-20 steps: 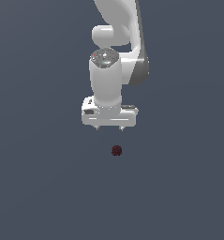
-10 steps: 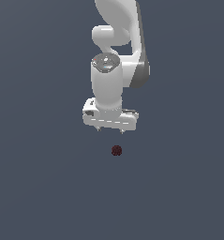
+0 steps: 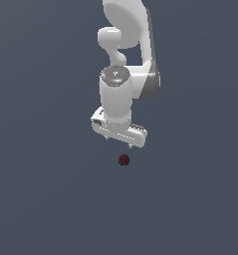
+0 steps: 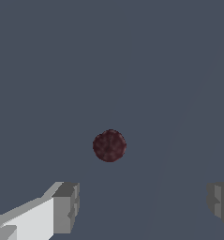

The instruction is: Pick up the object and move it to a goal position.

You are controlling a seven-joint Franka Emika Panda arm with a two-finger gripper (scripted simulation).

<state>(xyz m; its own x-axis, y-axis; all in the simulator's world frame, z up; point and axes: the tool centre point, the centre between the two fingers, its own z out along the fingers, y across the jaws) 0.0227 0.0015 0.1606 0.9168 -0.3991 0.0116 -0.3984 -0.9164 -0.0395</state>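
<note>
I am turning my white two-fingered gripper at the wrist compared with a moment ago, its bar now slanting across the exterior view, which I judge is lining my fingers up for the descent. My jaws are standing wide apart, holding nothing. The tiny dark red, bumpy, roundish ball is lying untouched on the flat grey floor, just beneath me.
</note>
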